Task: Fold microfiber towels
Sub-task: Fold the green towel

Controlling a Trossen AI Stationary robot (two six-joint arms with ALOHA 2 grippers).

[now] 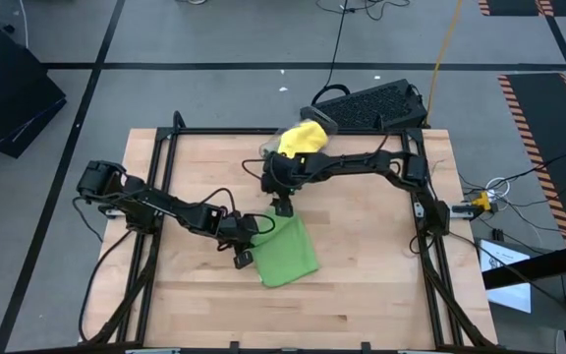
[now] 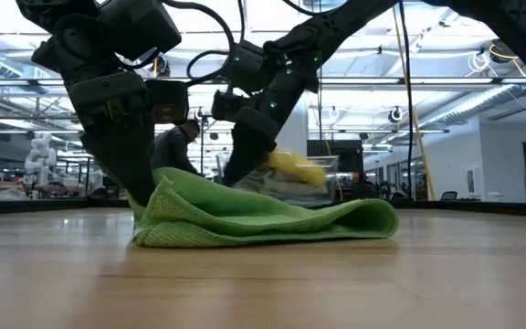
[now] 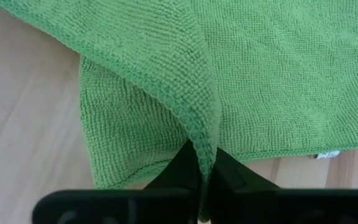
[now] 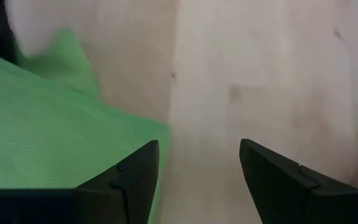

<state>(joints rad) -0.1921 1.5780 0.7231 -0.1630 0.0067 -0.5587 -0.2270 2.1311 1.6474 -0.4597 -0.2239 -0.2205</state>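
Observation:
A bright green microfiber towel (image 1: 289,254) lies near the table's middle, partly doubled over itself, as the low view (image 2: 263,219) shows. My left gripper (image 3: 207,180) is shut on the towel's left side (image 1: 255,229). My right gripper (image 1: 282,207) hangs open just above the table off the towel's far corner; bare wood lies between its fingers (image 4: 197,177) and nothing touches them. A yellow towel (image 1: 301,139) sits heaped in a clear bin at the table's far edge. My left gripper pinches the green towel's hemmed edge (image 3: 202,138) between its two fingers. The fingers slant down from the table's left. The pinched edge stands up as a ridge a little above the table, and the rest of the towel (image 3: 278,81) lies loosely on the wood, its right end curled up.
The clear bin (image 1: 275,147) with the yellow towel stands at the far middle, and it shows behind the arms in the low view (image 2: 295,169). A black case (image 1: 371,103) lies beyond the table's far edge. Bare wood (image 1: 362,285) stretches to the right and near side of the green towel.

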